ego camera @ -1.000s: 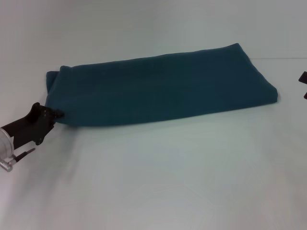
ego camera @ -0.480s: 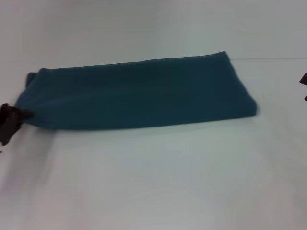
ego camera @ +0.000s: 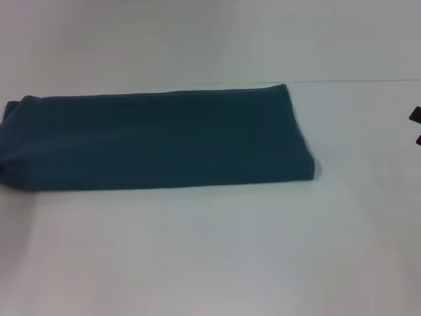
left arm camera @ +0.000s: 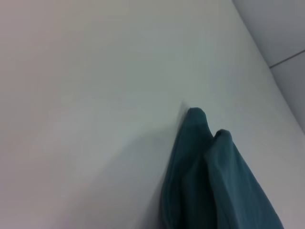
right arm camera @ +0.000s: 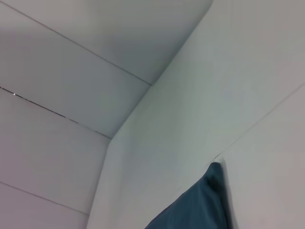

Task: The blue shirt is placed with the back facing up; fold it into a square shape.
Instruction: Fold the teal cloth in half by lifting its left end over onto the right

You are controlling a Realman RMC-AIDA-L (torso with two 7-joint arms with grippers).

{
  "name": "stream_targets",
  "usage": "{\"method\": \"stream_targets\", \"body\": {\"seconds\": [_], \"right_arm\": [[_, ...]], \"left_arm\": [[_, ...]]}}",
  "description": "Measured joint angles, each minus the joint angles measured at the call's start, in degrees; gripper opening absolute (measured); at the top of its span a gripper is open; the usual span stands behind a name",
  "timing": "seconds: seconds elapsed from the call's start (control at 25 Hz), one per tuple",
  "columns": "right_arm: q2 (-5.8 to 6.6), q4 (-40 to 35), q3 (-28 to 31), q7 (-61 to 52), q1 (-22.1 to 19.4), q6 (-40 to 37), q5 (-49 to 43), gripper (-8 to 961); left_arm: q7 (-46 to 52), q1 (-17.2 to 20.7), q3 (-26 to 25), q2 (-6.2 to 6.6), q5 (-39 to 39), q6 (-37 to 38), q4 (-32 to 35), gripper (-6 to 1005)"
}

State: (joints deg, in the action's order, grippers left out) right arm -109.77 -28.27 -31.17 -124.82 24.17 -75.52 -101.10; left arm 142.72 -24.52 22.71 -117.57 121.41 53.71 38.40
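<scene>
My left gripper is off past the table's left edge in the head view, so I cannot tell from that view how it stands. Its own wrist camera looks along the shirt's bunched left end from right beside it, which makes me think it grips that end, though none of the views actually shows this.

Going rightward, the blue shirt (ego camera: 158, 139) lies as a long narrow band on the white table (ego camera: 210, 257), plain side up. It runs from the left edge toward the middle, nearer the far edge than the near one. Its left end (left arm camera: 202, 143) is pinched into two small peaks, while its right end (right arm camera: 209, 191) lies flat and square-cornered.

At the right edge, only a dark sliver of my right gripper (ego camera: 416, 125) shows, well apart from the cloth, and I cannot tell whether it is open or closed.

As I judge it, the band needs folding end over end to make a square. To do that well, I should keep the left end low, flatten those peaks before laying it down, and line up its corners with the right end so that the long edges meet evenly.
</scene>
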Motion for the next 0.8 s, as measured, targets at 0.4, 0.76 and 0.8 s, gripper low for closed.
{"method": "stream_targets", "body": {"seconds": [0.4, 0.76, 0.8], "right_arm": [[-0.01, 0.06, -0.08, 0.1, 0.0, 0.08, -0.67, 863], [-0.31, 0.07, -0.14, 0.32, 0.16, 0.05, -0.69, 862], [-0.33, 0.06, -0.13, 0.35, 0.21, -0.05, -0.69, 862]], "left_arm": [[-1.79, -3.35, 0.48, -0.06, -1.49, 11.82, 4.53, 4], [-1.85, -8.6, 0.56, 0.35, -5.91, 22.98, 6.56, 5], [-1.85, -9.46, 0.58, 0.57, -6.28, 23.95, 6.6, 5]]}}
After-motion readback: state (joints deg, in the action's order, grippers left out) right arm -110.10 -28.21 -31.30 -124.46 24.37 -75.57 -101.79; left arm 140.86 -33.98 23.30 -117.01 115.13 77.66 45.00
